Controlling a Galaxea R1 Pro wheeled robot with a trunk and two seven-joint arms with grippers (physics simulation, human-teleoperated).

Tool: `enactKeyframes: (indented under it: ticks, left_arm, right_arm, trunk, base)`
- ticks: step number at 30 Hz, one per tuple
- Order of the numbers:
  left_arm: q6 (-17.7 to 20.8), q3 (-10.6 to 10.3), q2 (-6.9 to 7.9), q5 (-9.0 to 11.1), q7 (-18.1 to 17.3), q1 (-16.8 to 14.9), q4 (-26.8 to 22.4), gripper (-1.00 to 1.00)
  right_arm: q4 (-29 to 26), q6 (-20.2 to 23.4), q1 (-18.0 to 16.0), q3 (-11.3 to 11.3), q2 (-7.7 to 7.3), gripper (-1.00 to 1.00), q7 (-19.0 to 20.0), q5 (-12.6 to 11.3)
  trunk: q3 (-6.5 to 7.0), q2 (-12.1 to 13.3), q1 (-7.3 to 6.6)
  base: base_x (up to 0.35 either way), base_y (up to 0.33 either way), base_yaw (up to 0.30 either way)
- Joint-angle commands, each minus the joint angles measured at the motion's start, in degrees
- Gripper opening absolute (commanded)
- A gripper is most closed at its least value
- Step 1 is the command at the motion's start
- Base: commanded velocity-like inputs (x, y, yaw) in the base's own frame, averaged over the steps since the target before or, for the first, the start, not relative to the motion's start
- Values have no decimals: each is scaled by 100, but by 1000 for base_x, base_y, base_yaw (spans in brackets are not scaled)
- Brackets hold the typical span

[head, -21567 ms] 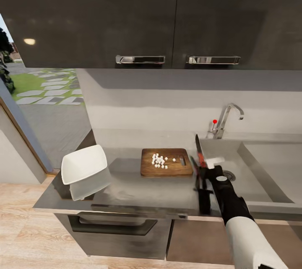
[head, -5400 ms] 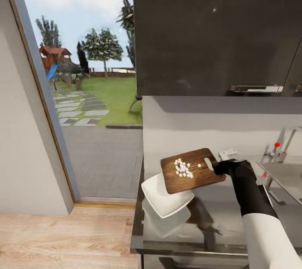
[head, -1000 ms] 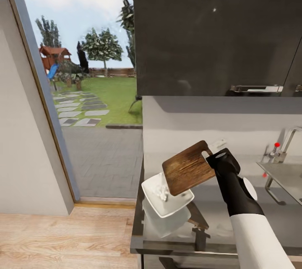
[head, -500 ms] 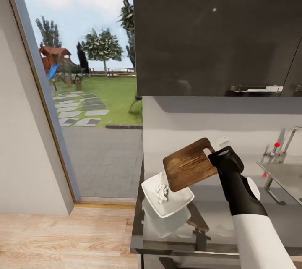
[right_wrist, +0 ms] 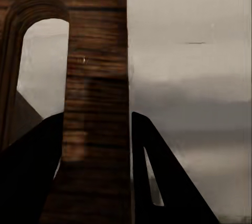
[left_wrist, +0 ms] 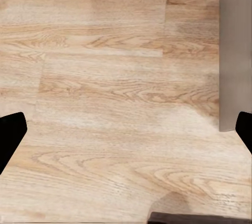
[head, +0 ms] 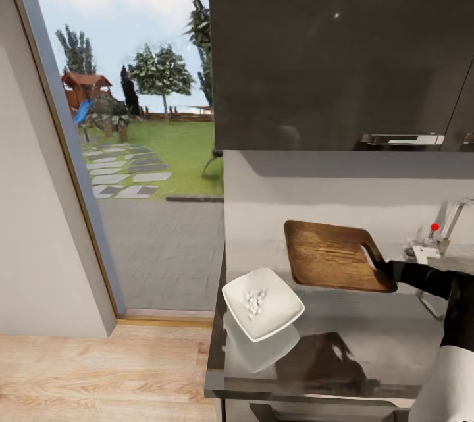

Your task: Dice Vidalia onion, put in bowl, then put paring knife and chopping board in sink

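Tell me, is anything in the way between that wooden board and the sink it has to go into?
Nothing visible. The right pincer holds the board in the air above the countertop, and the sink lies just beyond it at the picture's right edge.

White square bowl (head: 263, 304) with onion dice (head: 254, 300) sits lower centre; wooden chopping board (head: 332, 256) held tilted at centre right.

No readable text anywhere.
Nothing printed on the chopping board (head: 332, 255), bowl (head: 280, 316), or cabinet fronts (head: 342, 47).
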Motion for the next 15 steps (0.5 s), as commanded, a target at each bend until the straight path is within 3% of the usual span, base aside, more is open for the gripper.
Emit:
enactKeyframes:
  ticks: [1, 5, 8, 15]
  left_arm:
    - [4, -50, -3, 38, 6, -11, 21, 100]
    - [91, -50, -2, 38, 6, -11, 21, 100]
    - [102, -50, 2, 38, 6, -11, 21, 100]
    - [97, -50, 5, 38, 6, -11, 21, 100]
  right_arm:
    - [138, -162, -10, -173, 2, -100, 96, -22]
    - [410, -713, -10, -431, 30, -100, 149, -16]
    - [686, -805, -10, -513, 34, -100, 148, -17]
    - [847, -824, -10, -1023, 3, -100, 147, -9]
  trunk:
    - [-12, -11, 3]
    - [-12, -11, 3]
    - [-12, -11, 3]
    - [-12, -11, 3]
  base:
    - [0, 0, 0]
    - [0, 0, 0]
    - [0, 0, 0]
    - [0, 0, 0]
